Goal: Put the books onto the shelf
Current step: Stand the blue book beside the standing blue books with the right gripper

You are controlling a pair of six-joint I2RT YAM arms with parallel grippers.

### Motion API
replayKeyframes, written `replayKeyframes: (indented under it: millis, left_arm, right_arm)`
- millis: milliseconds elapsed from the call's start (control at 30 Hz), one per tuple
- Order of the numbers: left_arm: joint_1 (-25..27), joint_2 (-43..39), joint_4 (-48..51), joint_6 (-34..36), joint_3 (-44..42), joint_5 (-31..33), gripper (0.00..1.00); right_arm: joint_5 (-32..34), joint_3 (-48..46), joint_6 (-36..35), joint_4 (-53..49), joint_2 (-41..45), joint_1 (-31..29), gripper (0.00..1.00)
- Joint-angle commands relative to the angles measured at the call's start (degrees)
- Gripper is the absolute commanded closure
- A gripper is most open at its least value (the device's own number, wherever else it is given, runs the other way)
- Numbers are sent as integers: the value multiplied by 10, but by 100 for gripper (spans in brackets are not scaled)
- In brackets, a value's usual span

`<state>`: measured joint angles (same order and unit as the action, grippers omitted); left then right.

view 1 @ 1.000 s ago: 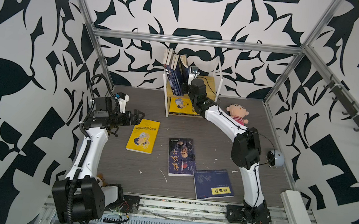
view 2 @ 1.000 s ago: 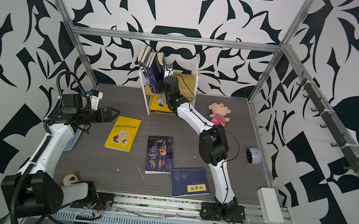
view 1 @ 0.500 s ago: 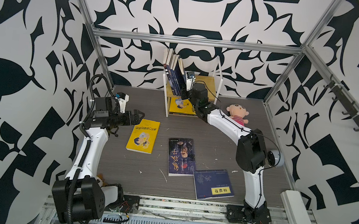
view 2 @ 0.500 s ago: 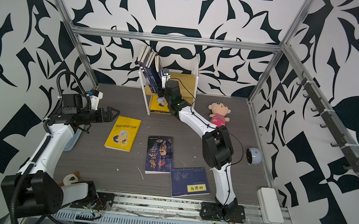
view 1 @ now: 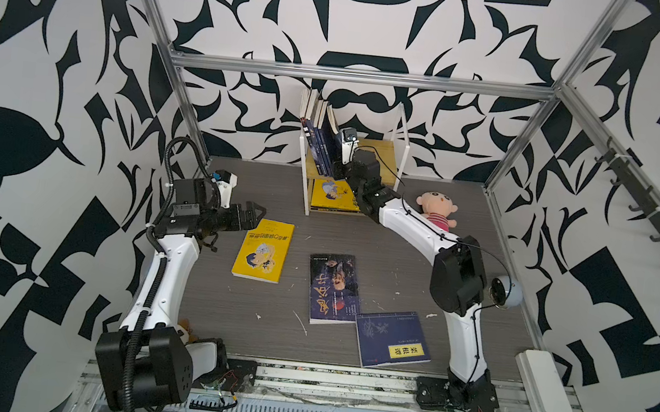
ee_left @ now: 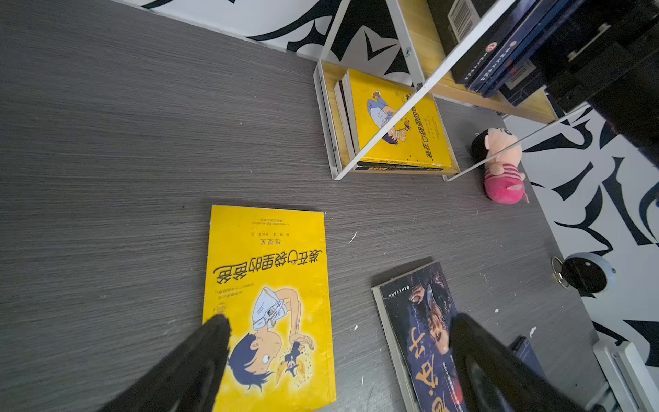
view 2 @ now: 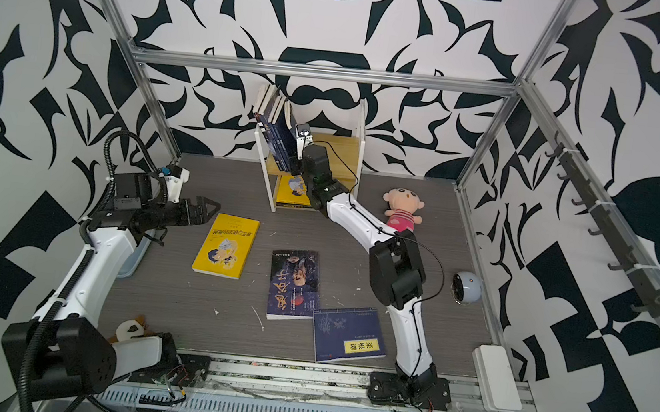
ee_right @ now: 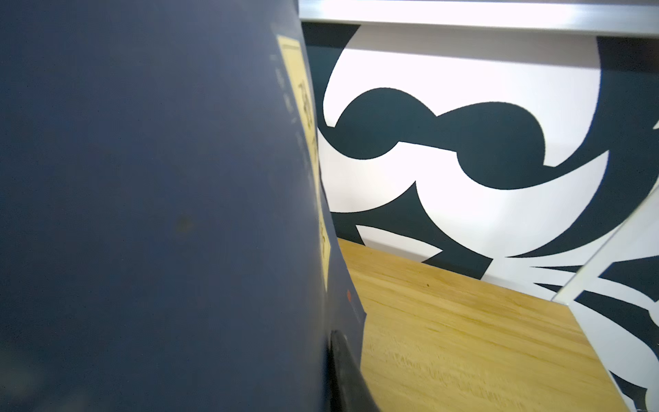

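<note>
The right claw (view 1: 336, 167) sits in the upper tier of the shelf (view 1: 405, 139), close against the leaning book (view 1: 334, 140) at the right end of a row (view 1: 314, 142) of upright navy books. In the right wrist view that book's navy cover with its pale label fills most of the frame; one black finger (ee_right: 343, 371) lies against its face; the other finger is hidden behind the cover, so I cannot tell whether the claw is gripping the book or only pressing on it. Beside the finger the tier's wooden board shows, running back to the patterned wall. On the lower tier a stack (view 1: 334, 193) of books lies flat, a yellow cover uppermost. A doll (view 1: 436, 210) lies on the counter (view 1: 224, 321) just right of the shelf, partly behind the right forearm.

The left claw (view 1: 253, 210) gapes wide and holds nothing; it hangs above the counter by the far left corner of the yellow book (view 1: 262, 256), which lies flat and face up. In the left wrist view the two black fingers (ee_left: 199, 356) stand well apart, one over that book's edge, the other over the dark book (view 1: 334, 289). The dark book lies flat to the right of the yellow one, apart from it; the navy book (view 1: 391, 339), with its yellow label, lies nearest the front rail, touching the dark book's near right corner.
</note>
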<state>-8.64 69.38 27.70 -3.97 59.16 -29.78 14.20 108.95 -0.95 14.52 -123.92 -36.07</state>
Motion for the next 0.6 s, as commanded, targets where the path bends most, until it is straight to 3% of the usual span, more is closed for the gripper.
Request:
replayKeyframes:
  millis: [0, 267, 567]
  left_arm:
    - [0, -14, 3, 7, 5, -2, 0]
    - [0, -12, 3, 8, 5, -3, 0]
    - [0, -11, 3, 6, 5, -4, 0]
  right_arm:
    - [-13, 28, 6, 7, 3, -5, 71]
    - [-94, -54, -3, 7, 56, -5, 43]
    - [-115, -154, -21, 12, 127, -5, 41]
